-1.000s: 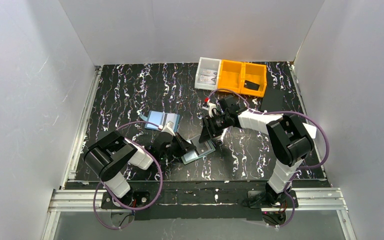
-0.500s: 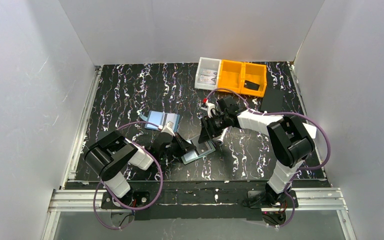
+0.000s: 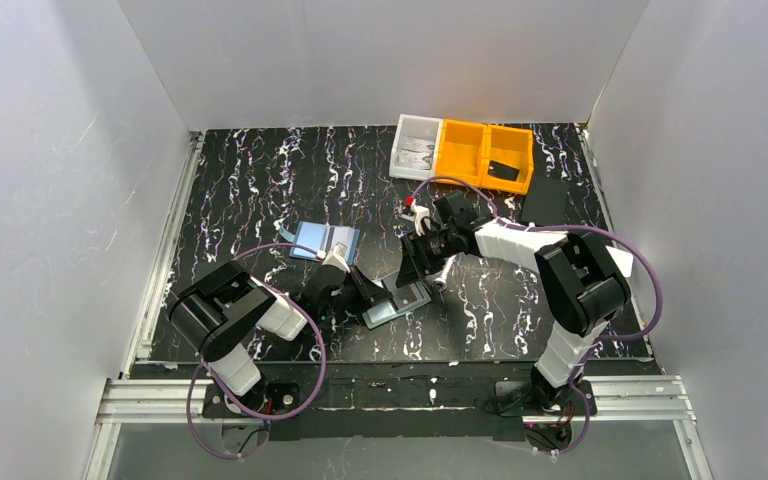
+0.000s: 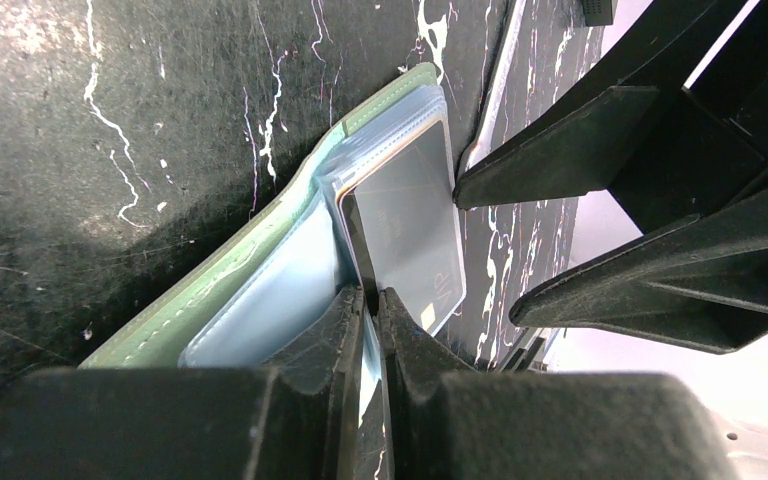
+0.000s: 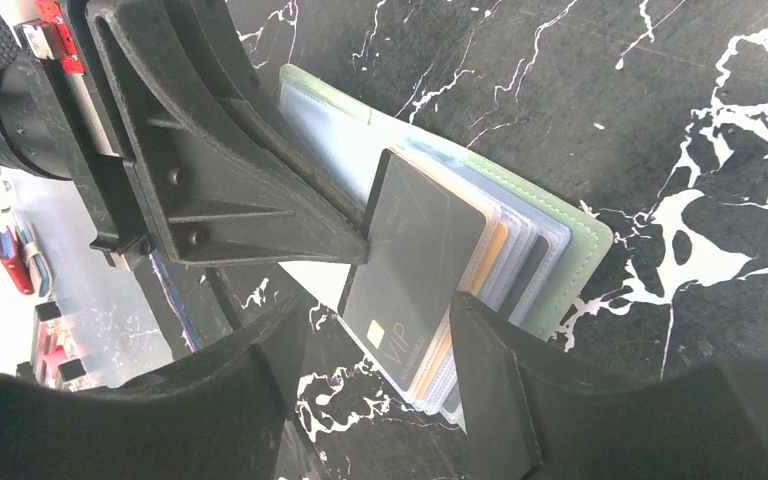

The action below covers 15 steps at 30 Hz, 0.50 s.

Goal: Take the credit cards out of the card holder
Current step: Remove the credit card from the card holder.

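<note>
Left gripper pressed together, fingertips at exposed edge of dark grey credit card, likely to draw it out of its sleeve. Right gripper spread, one finger each side of the card's sleeved end; no grip yet.

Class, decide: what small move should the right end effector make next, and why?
Probably close the right end effector on the card holder: its open jaws straddle the sleeved end, while the left end effector is at the black card's exposed edge.
</note>
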Available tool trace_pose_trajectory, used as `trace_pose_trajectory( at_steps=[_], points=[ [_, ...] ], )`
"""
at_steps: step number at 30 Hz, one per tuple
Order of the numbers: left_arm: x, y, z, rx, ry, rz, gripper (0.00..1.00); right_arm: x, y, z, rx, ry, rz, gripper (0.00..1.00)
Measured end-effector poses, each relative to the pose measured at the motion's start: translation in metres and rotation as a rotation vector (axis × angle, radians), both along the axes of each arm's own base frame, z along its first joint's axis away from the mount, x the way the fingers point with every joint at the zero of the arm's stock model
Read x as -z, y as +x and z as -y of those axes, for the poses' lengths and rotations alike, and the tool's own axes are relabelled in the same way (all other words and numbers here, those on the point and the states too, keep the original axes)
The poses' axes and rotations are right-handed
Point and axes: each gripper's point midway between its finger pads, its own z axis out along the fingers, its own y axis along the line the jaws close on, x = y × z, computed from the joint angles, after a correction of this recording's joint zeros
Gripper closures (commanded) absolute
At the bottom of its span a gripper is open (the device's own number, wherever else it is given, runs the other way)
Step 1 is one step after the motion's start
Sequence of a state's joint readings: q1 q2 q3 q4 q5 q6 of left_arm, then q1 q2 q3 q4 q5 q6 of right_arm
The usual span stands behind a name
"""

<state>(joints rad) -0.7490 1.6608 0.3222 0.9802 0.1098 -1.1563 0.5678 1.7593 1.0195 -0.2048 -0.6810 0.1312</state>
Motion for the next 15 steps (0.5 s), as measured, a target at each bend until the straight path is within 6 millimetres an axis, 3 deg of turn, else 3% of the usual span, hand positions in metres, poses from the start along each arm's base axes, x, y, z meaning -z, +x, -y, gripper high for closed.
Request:
trace_pose_trajectory(
  at_steps=[6, 15],
  points=[
    [0.001, -0.001, 0.000, 0.007, 0.003, -0.001, 0.77, -0.002, -0.002, -0.005, 0.003, 0.032, -0.039, 0.37],
    [-0.005, -0.002, 0.004, 0.036, -0.025, 0.014, 0.59, -0.007, -0.014, -0.012, 0.002, 0.114, -0.138, 0.38]
  ],
)
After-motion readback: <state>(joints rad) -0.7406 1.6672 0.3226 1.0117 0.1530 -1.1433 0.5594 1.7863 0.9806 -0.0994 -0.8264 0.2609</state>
